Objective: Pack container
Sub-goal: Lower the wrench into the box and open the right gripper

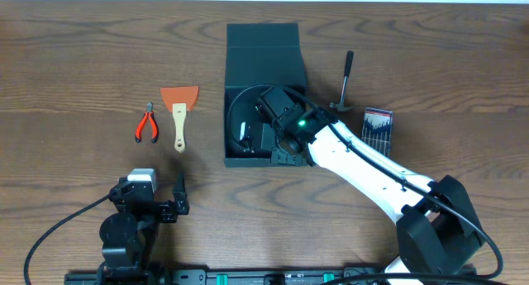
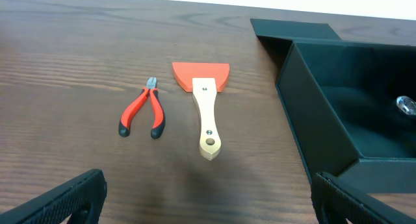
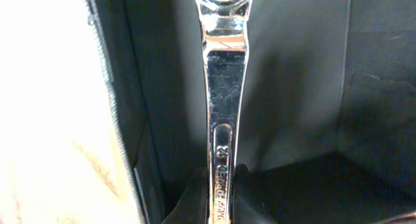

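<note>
Overhead view: a dark teal-green container [image 1: 266, 66] sits at the middle of a wooden table [image 1: 74, 62], its hinged flap lid standing open on the far side. The right arm reaches in from the near right and covers much of the inside, so the right gripper [image 3: 221, 201] is hard to pick out from above. What lies on the container's floor under the arm cannot be made out.

The right wrist view shows that gripper clamped on the shaft of a chrome wrench [image 3: 224, 87], with the container's dark walls behind it. The wrench's ring end is cut off by the top edge, and only the tips of the fingers [image 3: 192, 201] show at the bottom.

The left gripper [image 2: 208, 208] hovers over the table near the front left with its jaws spread wide and nothing between them; the left wrist view catches only its two finger ends in the bottom corners.

Left of the container lie red-handled pliers [image 2: 143, 110] and, just beside them, an orange-bladed scraper [image 2: 205, 107] with a pale wooden handle. To the right lie a hammer [image 1: 343, 83] and a small pack of tools [image 1: 378, 126], its contents too small to tell.
</note>
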You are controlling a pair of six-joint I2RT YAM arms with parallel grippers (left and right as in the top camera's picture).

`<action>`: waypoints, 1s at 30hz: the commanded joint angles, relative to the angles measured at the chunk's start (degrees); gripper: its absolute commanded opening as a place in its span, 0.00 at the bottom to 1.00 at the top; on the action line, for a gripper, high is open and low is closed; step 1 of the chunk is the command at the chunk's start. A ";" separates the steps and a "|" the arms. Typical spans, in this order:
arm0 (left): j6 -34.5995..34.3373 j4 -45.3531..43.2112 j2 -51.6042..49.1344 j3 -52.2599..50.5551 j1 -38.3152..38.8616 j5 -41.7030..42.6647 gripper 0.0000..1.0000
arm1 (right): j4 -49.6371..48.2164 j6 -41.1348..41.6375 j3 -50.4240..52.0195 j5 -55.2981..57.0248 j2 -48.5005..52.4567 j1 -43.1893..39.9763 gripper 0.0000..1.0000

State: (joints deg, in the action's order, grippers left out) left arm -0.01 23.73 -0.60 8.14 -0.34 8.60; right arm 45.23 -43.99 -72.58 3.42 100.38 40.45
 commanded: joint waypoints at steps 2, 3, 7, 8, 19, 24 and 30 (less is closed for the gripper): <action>-0.09 0.00 0.26 -1.18 -0.35 -0.31 0.99 | 0.04 -1.64 -0.33 -1.95 0.07 1.62 0.01; -0.09 0.00 0.26 -1.18 -0.35 -0.31 0.99 | 0.02 -2.16 -0.33 -1.95 0.07 1.95 0.01; -0.09 0.00 0.26 -1.18 -0.35 -0.31 0.98 | 0.09 -2.62 -0.33 0.31 0.07 3.61 0.01; -0.09 0.00 0.26 -1.18 -0.35 -0.31 0.99 | 0.22 -2.62 -0.33 1.27 0.07 3.96 0.01; -0.09 -0.02 0.26 -1.18 -0.35 -0.31 0.99 | 0.79 -2.58 -0.31 1.31 0.07 4.52 0.01; -0.09 0.00 0.26 -1.18 -0.35 -0.31 0.99 | -0.52 -1.86 -0.31 1.31 0.07 4.48 0.01; -0.09 0.00 0.26 -1.18 -0.35 -0.31 0.99 | -2.25 -1.70 -0.26 1.27 0.09 4.48 0.01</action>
State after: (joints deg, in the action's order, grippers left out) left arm -0.03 23.73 -0.60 8.14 -0.34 8.60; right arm 43.38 -45.71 -72.58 4.49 100.38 44.60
